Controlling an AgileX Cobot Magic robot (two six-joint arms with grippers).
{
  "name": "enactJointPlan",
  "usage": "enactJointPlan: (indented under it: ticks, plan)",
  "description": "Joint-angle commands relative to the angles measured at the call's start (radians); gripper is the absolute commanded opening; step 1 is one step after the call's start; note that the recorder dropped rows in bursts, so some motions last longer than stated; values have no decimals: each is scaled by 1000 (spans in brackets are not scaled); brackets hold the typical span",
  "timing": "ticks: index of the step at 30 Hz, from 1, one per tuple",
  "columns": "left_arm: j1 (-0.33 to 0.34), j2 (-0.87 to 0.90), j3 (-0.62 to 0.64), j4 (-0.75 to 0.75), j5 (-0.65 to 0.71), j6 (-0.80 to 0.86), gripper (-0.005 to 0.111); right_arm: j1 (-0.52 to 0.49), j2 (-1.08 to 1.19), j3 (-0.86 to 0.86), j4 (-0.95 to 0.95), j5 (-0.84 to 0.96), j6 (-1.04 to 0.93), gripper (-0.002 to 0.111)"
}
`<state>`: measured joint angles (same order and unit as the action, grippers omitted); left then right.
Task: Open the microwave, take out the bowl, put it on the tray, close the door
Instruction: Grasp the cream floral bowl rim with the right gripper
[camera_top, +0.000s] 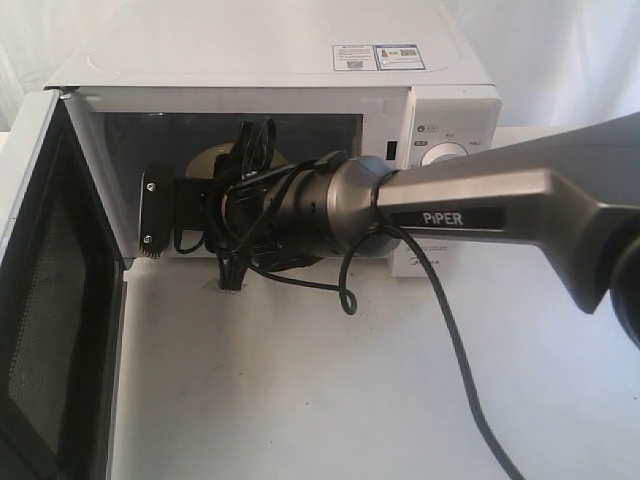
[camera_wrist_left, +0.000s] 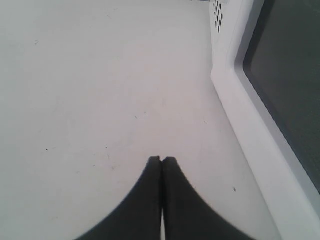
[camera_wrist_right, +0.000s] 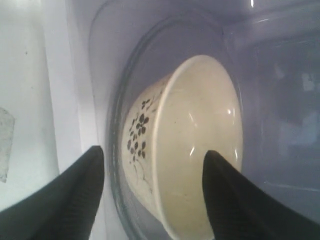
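Note:
The white microwave (camera_top: 300, 60) stands with its door (camera_top: 40, 300) swung wide open to the left. Inside, the cream bowl (camera_top: 212, 160) with a dark flower print sits on the glass turntable (camera_wrist_right: 112, 150). My right gripper (camera_top: 195, 195) reaches into the cavity. In the right wrist view the right gripper (camera_wrist_right: 154, 152) is open and straddles the near wall of the bowl (camera_wrist_right: 195, 145), one finger outside it and one over its glossy inside. My left gripper (camera_wrist_left: 161, 159) is shut and empty, well above the table beside the door (camera_wrist_left: 280, 75). The tray is out of view.
The right arm (camera_top: 480, 215) and its loose black cable (camera_top: 455, 340) cross the white table (camera_top: 300, 400) in front of the microwave. The control panel with its knob (camera_top: 443, 155) is just behind the arm. The microwave's side vents (camera_wrist_left: 217, 15) show past the door.

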<state>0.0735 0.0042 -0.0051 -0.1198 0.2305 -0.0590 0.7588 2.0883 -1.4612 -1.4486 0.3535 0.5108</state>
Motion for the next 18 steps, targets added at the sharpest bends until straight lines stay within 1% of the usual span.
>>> enactJointPlan:
  ticks: [1,4,10,18]
  plan:
    - [-5,-4,5,-7,1,-3,0,-27,-1,-4,-10,-47,10,55]
    - [-5,-4,5,-7,1,-3,0,-42,-1,-4,-10,-50,18,55]
    - [-5,-4,5,-7,1,-3,0,-52,-1,-6,-10,-83,18,49]
    - [-5,-4,5,-7,1,-3,0,-52,49,-48,-10,-87,18,49]
